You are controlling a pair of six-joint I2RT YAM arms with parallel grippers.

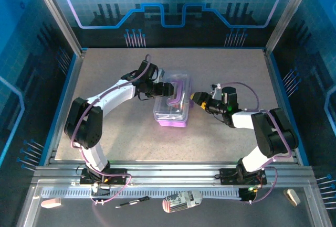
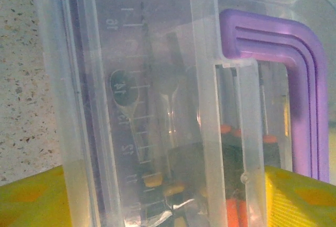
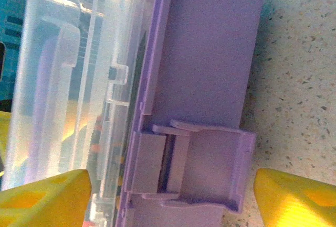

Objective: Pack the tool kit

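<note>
The tool kit (image 1: 172, 104) is a small box with a clear lid (image 2: 157, 80), a purple base (image 3: 210, 38) and a purple handle (image 2: 304, 80), lying mid-table with the lid on top. Thin screwdrivers with black and orange handles (image 2: 233, 206) show through the lid. My left gripper (image 1: 167, 88) (image 2: 168, 198) is at the box's far-left part, closed on it. Its yellow fingers (image 2: 31, 201) straddle the lid's left half and grip it. My right gripper (image 1: 197, 100) (image 3: 173, 198) is at the box's right side, open. Its fingers (image 3: 294, 195) stand apart on either side of the purple latch (image 3: 210, 164).
Blue panel walls and metal posts (image 1: 58, 17) enclose the speckled table (image 1: 226, 69). On the front rail lie a striped packet (image 1: 181, 202), a thin black tool (image 1: 134, 202) and two small pale blocks (image 1: 51, 203) (image 1: 291, 196).
</note>
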